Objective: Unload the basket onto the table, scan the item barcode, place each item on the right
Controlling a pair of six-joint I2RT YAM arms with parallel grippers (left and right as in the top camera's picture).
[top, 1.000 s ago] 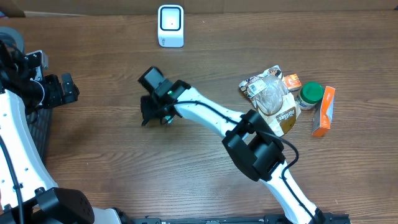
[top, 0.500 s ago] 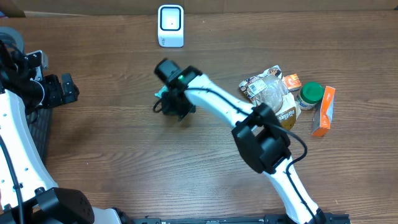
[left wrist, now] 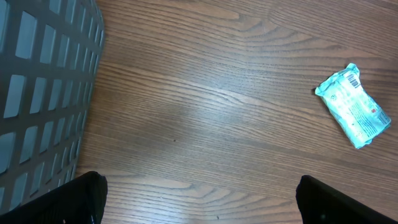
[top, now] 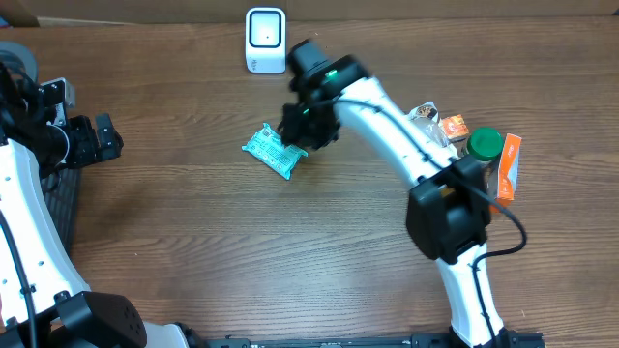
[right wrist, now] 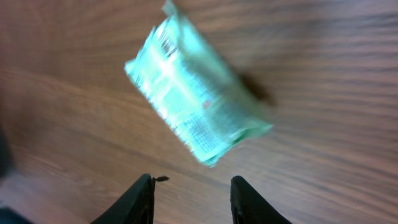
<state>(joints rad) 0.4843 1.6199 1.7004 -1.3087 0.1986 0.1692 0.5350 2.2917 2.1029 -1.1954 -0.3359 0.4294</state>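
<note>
Since the left fingers (left wrist: 84,200) sit way over at the left edge of the overhead frame, spread as wide as they go with nothing in them, right by the dark grid basket (left wrist: 43,81), I wouldn't count on them for this one.

Moving right, the teal packet (top: 274,152) lies flat on the table (top: 193,251), a bit left of centre. It's below the white scanner (top: 265,40), which stands at the top edge, and well apart from it. The packet is loose, with nothing touching it.

Just right of it and slightly higher in frame are the right fingers (right wrist: 134,202). In the wrist view they're partly apart and holding nothing, and the packet is ahead of them rather than between them.

Handling-wise, my guess is it's a light, soft, crinkly film pouch. It'll squash and bend rather than push back, and the shiny wrap looks slippery. I'd pinch across the short width around the middle of the body. I wouldn't take it by the crimped end seals, since I think it would just flop.

The left wrist view shows what looks like a barcode (left wrist: 352,78) near one end, so I'd keep the grip off that end and leave it facing out.

Far right there's other stuff bunched together, including a green-lidded jar (top: 484,145) and an orange box (top: 505,174).
</note>
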